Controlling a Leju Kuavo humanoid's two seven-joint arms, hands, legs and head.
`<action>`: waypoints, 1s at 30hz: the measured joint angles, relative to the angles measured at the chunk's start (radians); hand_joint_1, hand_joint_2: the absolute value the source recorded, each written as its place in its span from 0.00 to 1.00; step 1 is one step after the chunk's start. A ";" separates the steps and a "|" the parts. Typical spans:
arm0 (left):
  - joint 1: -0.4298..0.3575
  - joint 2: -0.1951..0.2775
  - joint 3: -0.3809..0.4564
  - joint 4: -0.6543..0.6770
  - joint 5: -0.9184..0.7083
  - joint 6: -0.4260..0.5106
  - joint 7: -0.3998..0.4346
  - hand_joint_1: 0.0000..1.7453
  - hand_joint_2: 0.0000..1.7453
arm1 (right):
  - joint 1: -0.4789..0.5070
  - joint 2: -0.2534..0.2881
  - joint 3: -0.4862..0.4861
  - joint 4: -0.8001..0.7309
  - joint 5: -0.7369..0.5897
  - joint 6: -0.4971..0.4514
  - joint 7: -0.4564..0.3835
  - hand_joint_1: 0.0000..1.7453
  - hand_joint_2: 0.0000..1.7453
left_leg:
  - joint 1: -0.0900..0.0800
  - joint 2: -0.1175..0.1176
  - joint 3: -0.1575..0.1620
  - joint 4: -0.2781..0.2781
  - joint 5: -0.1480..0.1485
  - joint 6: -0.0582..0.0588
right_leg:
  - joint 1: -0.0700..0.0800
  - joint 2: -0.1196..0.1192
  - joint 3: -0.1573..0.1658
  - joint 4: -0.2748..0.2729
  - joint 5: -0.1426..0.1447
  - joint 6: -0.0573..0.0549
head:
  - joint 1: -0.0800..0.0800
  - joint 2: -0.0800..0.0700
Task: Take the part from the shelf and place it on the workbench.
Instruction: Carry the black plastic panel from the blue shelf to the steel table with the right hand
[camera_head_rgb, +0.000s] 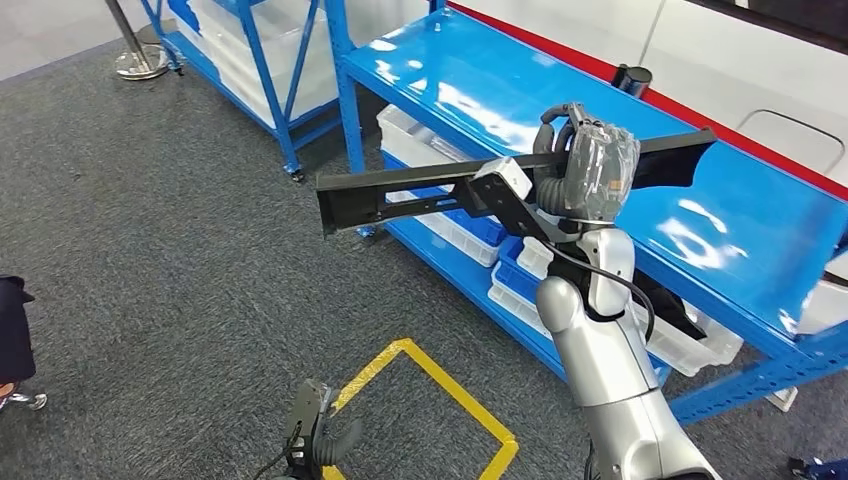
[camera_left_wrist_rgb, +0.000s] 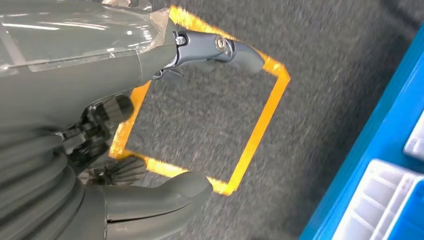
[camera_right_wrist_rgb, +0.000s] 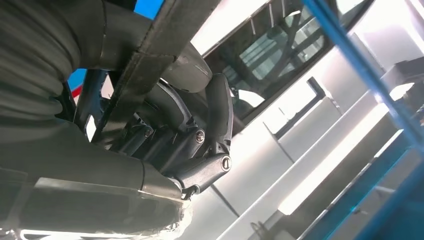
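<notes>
The right hand (camera_head_rgb: 585, 170) is gripping the part (camera_head_rgb: 420, 185), a long black bar, near its middle, fingers wrapped around it, and is holding it up in the air, roughly level. One end of the part is reaching out over the grey floor (camera_head_rgb: 150, 230); the other end is lying above the blue shelf (camera_head_rgb: 560, 110), apart from its surface. In the right wrist view the dark fingers (camera_right_wrist_rgb: 220, 110) are closing around the bar's edge.

The left hand (camera_head_rgb: 315, 435) is hanging low by the yellow floor marking (camera_head_rgb: 440, 390), holding nothing, with its fingers spread loosely apart, as the left wrist view also shows.

As for progress, the pickup looks done: the part is off the shelf and carried in the hand. The placing is left. The part is not yet resting on the workbench, so it has to be carried there from the blue shelf, lowered until it lies flat, and released. A small black cylinder (camera_head_rgb: 632, 78) is standing at the shelf's far edge, well away from the part, and white bins (camera_head_rgb: 440, 225) are sitting on the tier below.
</notes>
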 joint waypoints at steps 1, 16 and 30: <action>0.001 0.001 0.001 0.000 0.001 -0.001 -0.001 0.00 1.00 | 0.001 0.001 0.001 -0.001 0.000 0.001 0.000 1.00 1.00 | -0.001 -0.007 -0.004 -0.002 -0.002 0.012 | -0.002 -0.003 -0.003 0.003 -0.002 0.003 | 0.003 0.000; 0.014 0.000 0.008 0.000 0.015 -0.004 -0.008 0.00 1.00 | 0.008 0.002 0.005 -0.011 -0.010 0.016 0.000 1.00 1.00 | -0.025 -0.123 -0.048 -0.019 0.059 0.048 | 0.023 0.109 -0.009 0.017 -0.012 -0.026 | 0.019 0.000; 0.020 0.006 0.008 0.000 0.016 -0.002 -0.012 0.00 1.00 | 0.026 0.004 0.001 -0.040 -0.032 0.040 0.000 1.00 1.00 | -0.038 0.024 0.016 -0.015 -0.009 0.039 | 0.031 -0.010 -0.031 0.004 0.020 -0.028 | 0.010 0.000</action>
